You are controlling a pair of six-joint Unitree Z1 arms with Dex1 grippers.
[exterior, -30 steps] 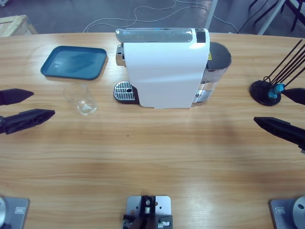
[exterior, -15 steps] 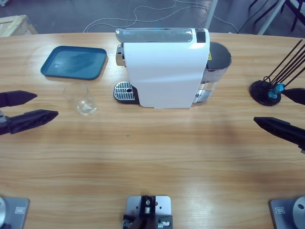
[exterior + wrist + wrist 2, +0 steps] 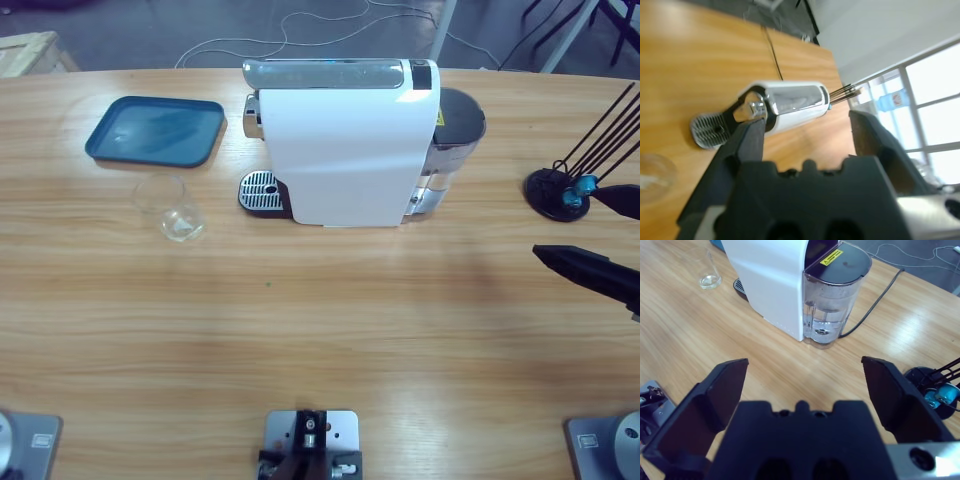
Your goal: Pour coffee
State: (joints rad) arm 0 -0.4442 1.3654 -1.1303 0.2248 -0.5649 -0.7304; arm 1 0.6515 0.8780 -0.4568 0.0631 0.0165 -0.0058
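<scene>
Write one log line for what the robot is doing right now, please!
left tool: open, empty, aimed at coffee machine | right tool: open, empty | glass: beside drip tray, untouched | coffee: none seen

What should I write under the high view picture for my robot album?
White coffee machine mid-table, empty glass and blue tray beside it, right claw open at the edge.

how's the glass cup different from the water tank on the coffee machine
The glass cup stands alone on the wooden table, left of the white coffee machine; the water tank is fixed to the machine's other end. The cup is open-topped; the tank wears a dark lid with a yellow label. The cup is smaller and looks nearly empty; the tank holds clear water. Both are transparent and upright.
</scene>
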